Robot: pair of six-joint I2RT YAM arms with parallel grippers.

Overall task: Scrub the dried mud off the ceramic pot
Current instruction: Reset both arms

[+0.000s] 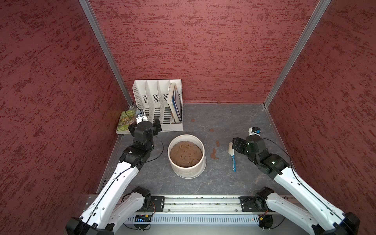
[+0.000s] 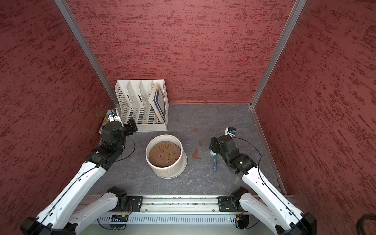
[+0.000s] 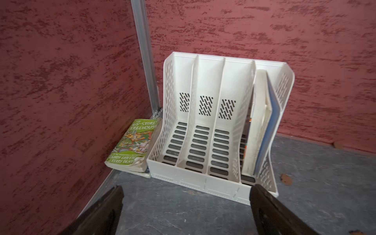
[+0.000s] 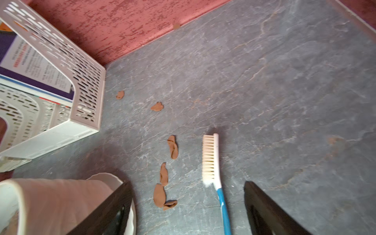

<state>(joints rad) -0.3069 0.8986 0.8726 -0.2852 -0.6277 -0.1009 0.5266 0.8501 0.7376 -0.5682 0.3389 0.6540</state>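
The ceramic pot (image 1: 188,173) stands upright at the middle of the grey table, cream-white and ribbed, filled with tan-brown soil. Several reddish-brown flakes of dried mud (image 1: 213,155) lie loose on the table to its right, clearer in the right wrist view (image 4: 159,195). A brush (image 1: 233,160) with a blue handle and white bristles lies just right of the flakes. My right gripper (image 4: 187,203) hovers open above the brush's neck (image 4: 218,188), holding nothing. My left gripper (image 3: 186,203) is open and empty, left of the pot and facing the back-left corner.
A white slotted file organiser (image 1: 156,105) holding books stands at the back left. A green paperback (image 1: 125,122) lies beside it in the corner. Red textured walls close in three sides. A metal rail (image 1: 201,204) runs along the front edge.
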